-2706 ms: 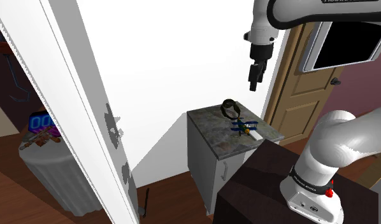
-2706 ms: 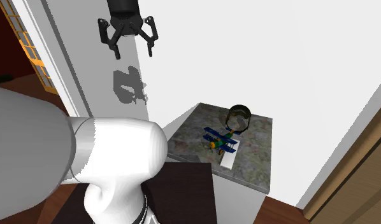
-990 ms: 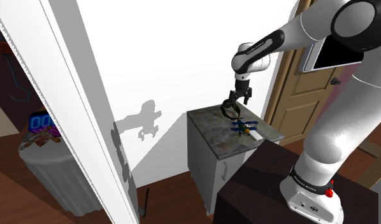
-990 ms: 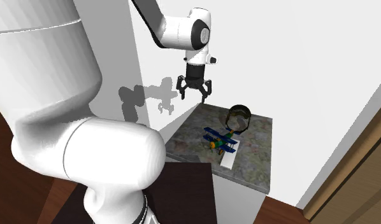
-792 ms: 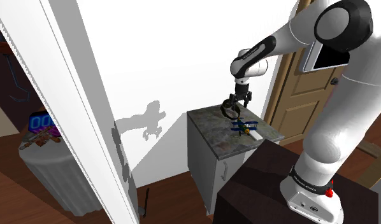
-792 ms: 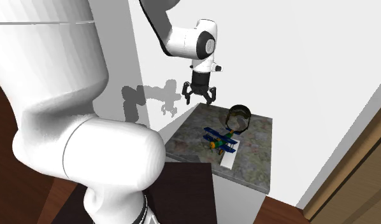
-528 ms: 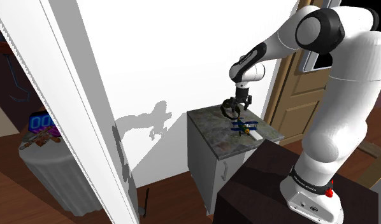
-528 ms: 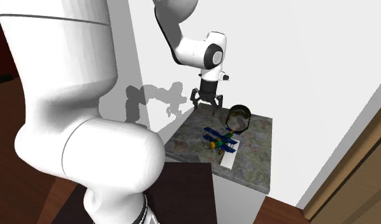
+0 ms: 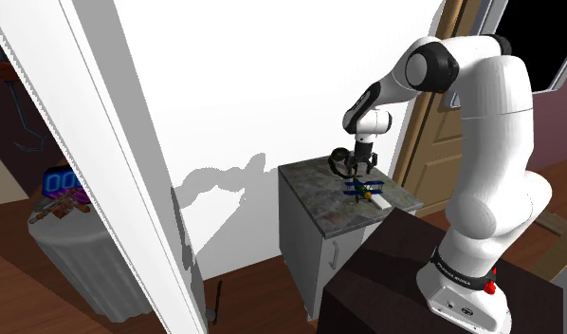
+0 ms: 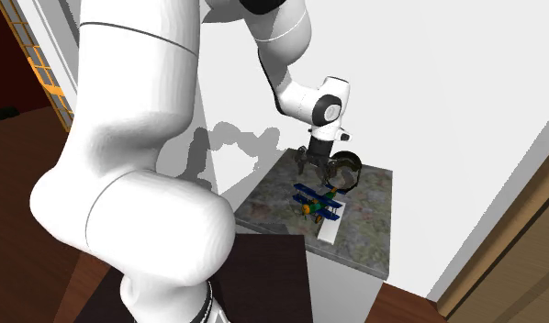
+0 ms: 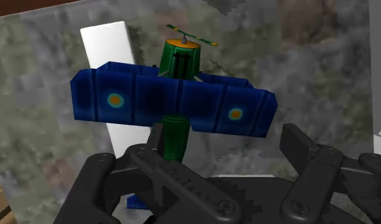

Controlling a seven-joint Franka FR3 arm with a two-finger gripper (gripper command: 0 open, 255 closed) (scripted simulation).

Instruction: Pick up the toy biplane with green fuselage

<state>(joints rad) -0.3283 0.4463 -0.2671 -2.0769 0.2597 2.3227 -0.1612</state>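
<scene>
The white wall [image 9: 272, 76] takes up most of the background, with a wooden door [image 9: 433, 142] at its edge on the shoulder view's right. My white arm [image 9: 490, 142] rises from the dark stand [image 9: 386, 285], bends at the top and reaches down towards the wall. Below my wrist stands a grey cabinet [image 9: 310, 237] with a mottled stone top [image 9: 320, 194], set against the wall just beside my stand.

My gripper [image 10: 317, 171] hangs low over that top with its two black fingers [image 11: 144, 162] spread wide and nothing between them clasped. Just beside it, on the side nearer the wall, lies a dark ring-shaped thing [image 10: 344, 170]; I cannot tell what it is.

The toy biplane [image 10: 319, 204] sits on the stone top, towards the edge nearest my stand. In the wrist view the biplane [image 11: 173, 102] shows blue wings with round markings, a green fuselage and an orange nose with a striped propeller pointing away from me. Its tail end runs back into the gap of my gripper [image 11: 224, 153]. A small flat white slab [image 11: 109, 51] lies under one wing.
</scene>
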